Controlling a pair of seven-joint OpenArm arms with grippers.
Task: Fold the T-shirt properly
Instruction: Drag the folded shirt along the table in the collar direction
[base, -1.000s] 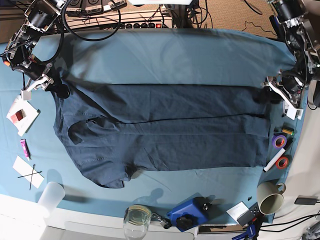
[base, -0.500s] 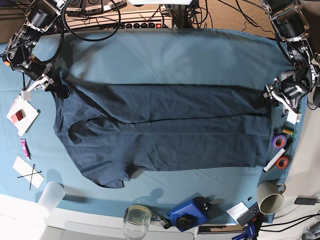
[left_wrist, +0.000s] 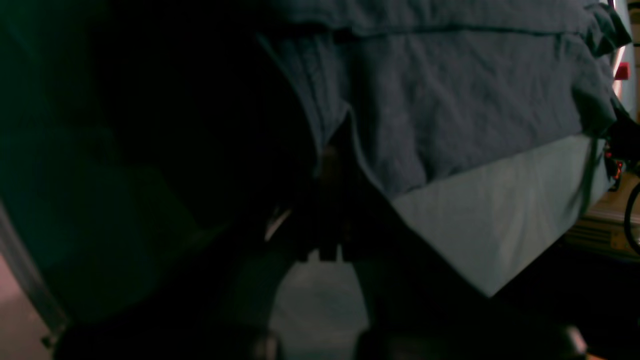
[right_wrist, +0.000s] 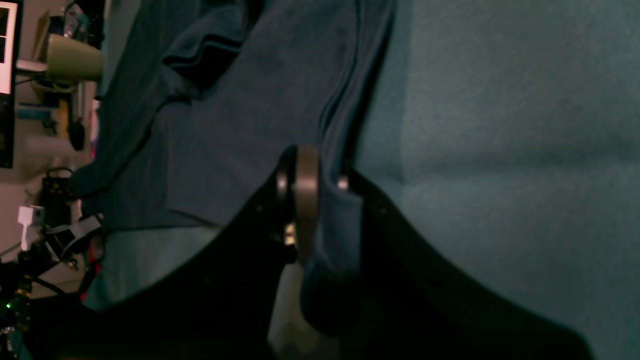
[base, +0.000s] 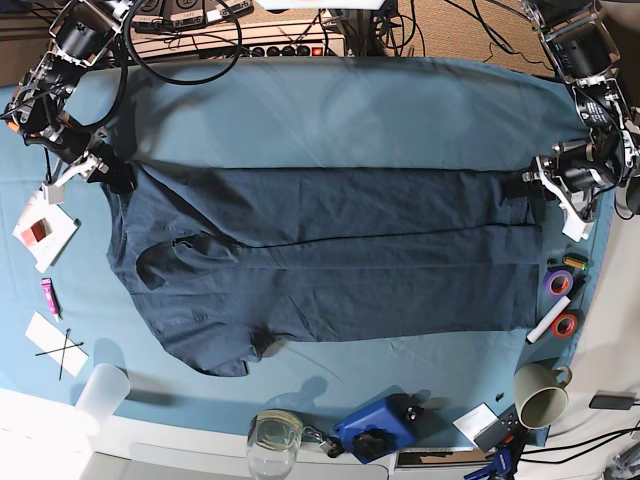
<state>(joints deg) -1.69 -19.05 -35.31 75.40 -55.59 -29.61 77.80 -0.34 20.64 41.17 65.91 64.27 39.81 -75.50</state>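
Along the near edge of the bench stand a glass, a blue box and a mug. Behind them the T-shirt lies spread flat across the teal cloth, folded lengthwise, collar end toward my right arm. At its far corners, my right jaws are pinched shut on a fold of the T-shirt's edge, and my left jaws sit closed at the hem corner, cloth bunched between them in the dark wrist view.
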